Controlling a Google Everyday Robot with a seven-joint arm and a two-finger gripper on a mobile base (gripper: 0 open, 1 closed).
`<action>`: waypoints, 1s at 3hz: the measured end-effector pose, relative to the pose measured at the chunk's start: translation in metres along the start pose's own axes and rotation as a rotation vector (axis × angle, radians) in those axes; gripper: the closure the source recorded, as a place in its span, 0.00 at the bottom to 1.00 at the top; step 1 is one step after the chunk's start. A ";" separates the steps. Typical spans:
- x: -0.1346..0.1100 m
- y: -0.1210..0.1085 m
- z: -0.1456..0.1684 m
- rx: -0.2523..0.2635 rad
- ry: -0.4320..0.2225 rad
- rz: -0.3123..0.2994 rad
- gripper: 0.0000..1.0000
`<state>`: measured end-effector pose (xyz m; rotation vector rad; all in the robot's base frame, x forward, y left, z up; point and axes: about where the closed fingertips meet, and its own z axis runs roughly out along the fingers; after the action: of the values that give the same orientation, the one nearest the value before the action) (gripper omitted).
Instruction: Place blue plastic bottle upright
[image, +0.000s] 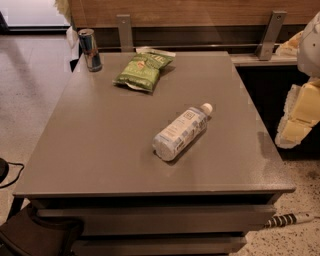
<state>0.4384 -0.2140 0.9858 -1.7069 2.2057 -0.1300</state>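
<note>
The blue plastic bottle (180, 132) lies on its side near the middle of the grey table (90, 150). It is clear, with a pale blue-and-white label. Its white cap points to the far right and its base points to the near left. My gripper (299, 117) shows as white and cream parts at the right edge of the view. It is beyond the table's right edge, well apart from the bottle, and holds nothing that I can see.
A shiny metal drink can (90, 49) stands upright at the table's far left corner. A green chip bag (143, 70) lies at the far middle. A wooden wall with metal brackets (270, 35) runs behind the table. A cable (287, 219) lies on the floor at the near right.
</note>
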 end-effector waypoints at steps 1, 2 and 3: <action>0.000 0.000 0.000 0.000 0.000 0.000 0.00; 0.006 -0.002 0.002 0.008 -0.019 0.064 0.00; 0.006 -0.010 0.001 0.028 -0.044 0.168 0.00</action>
<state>0.4468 -0.2228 0.9865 -1.4875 2.2920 -0.0803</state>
